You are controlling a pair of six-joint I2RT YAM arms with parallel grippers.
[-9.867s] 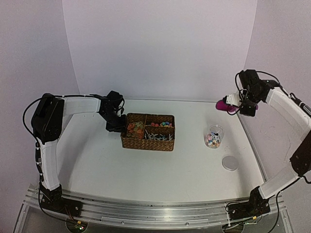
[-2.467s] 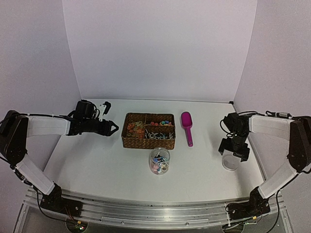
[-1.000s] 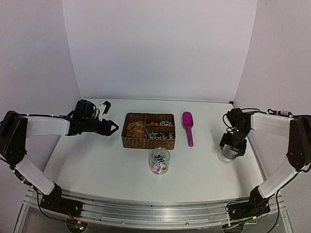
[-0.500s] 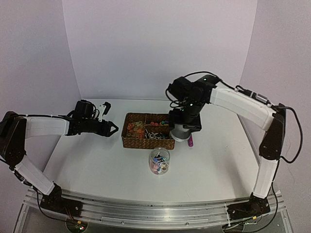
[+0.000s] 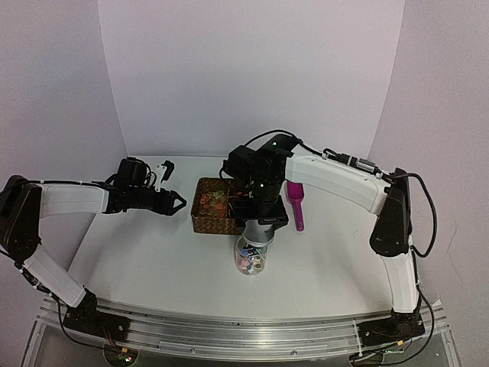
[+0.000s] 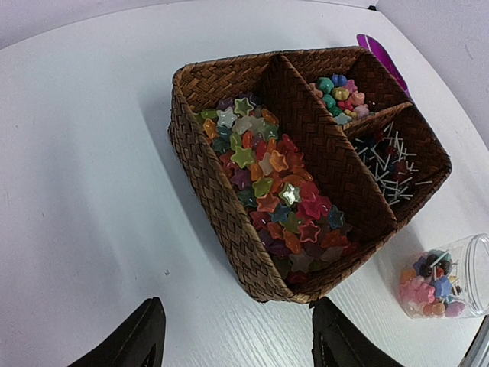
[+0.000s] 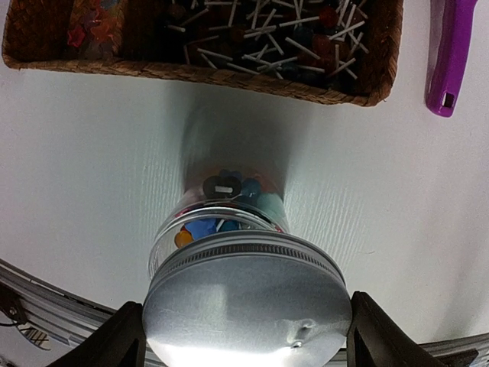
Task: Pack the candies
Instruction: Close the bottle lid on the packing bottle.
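Lid (image 7: 244, 294) in right hand (image 7: 246, 336) above candies (image 7: 225, 206), left hand (image 6: 238, 336) wide — its view shows basket (image 6: 218, 218).

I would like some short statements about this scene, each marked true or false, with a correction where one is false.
1. The right claw holds a metal lid. True.
2. The scoop lies inside the basket. False: it lies on the table, to the right of the basket.
3. The jar holds coloured candies. True.
4. The left claw grips the basket. False: it is open, apart from the basket, and holds nothing.
5. The basket has two compartments. False: it has three.
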